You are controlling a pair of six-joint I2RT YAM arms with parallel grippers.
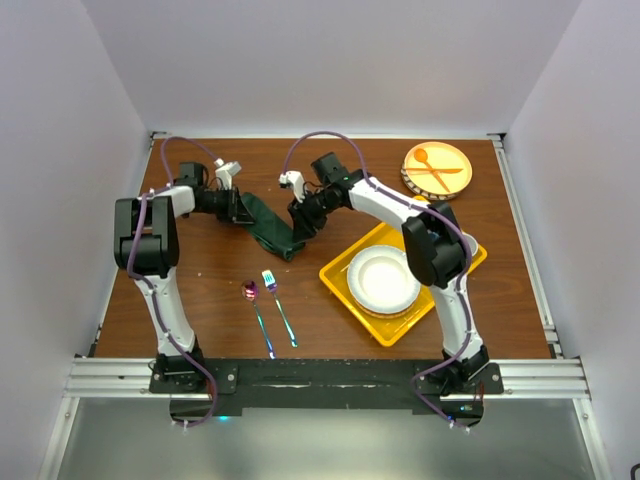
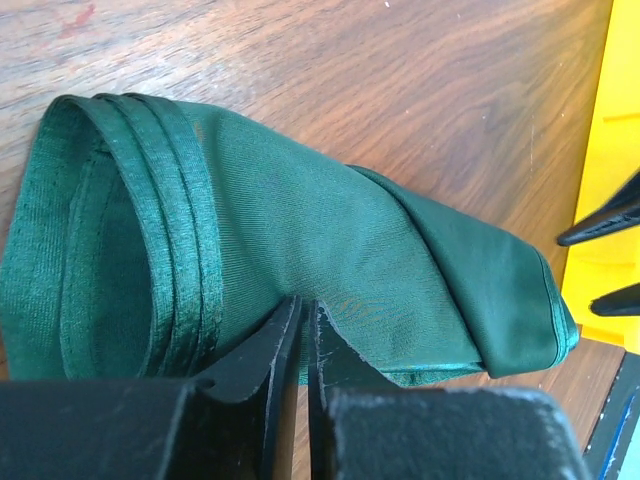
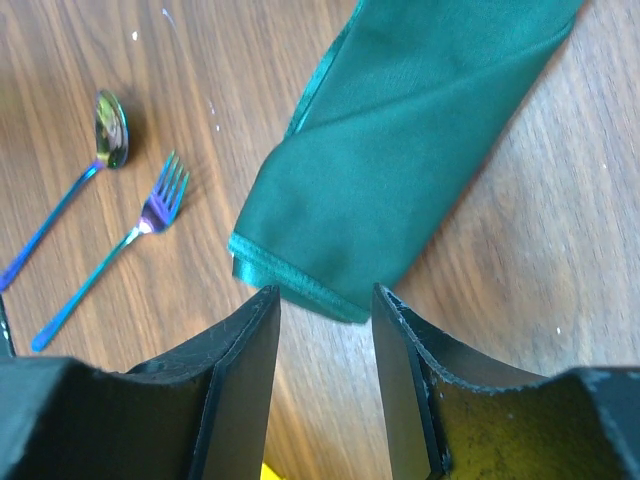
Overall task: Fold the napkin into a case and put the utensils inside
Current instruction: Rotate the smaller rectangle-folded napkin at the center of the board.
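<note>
On your left, the left gripper [image 2: 303,306] has its jaws almost together at the edge of the napkin [image 1: 272,228], and you cannot tell if they pinch cloth. The napkin lies on the counter [image 1: 200,290], already folded into a narrow case [image 3: 400,150]. The spoon [image 3: 108,135] and fork [image 3: 152,212] lie beside it, not yet inside, and the right gripper [image 3: 325,295] hangs at its end, jaws open and empty.

1. Robotics lab test cell: plain white panels [image 1: 320,60] wall in a wooden table [image 1: 215,290] at 9, 12 and 3 o'clock.
2. At 6 o'clock, an aluminium rail [image 1: 110,378] anchors the cabled left arm [image 1: 160,275] and right arm [image 1: 445,270].
3. Staged props: yellow tray [image 1: 336,276] at 4 o'clock.
</note>
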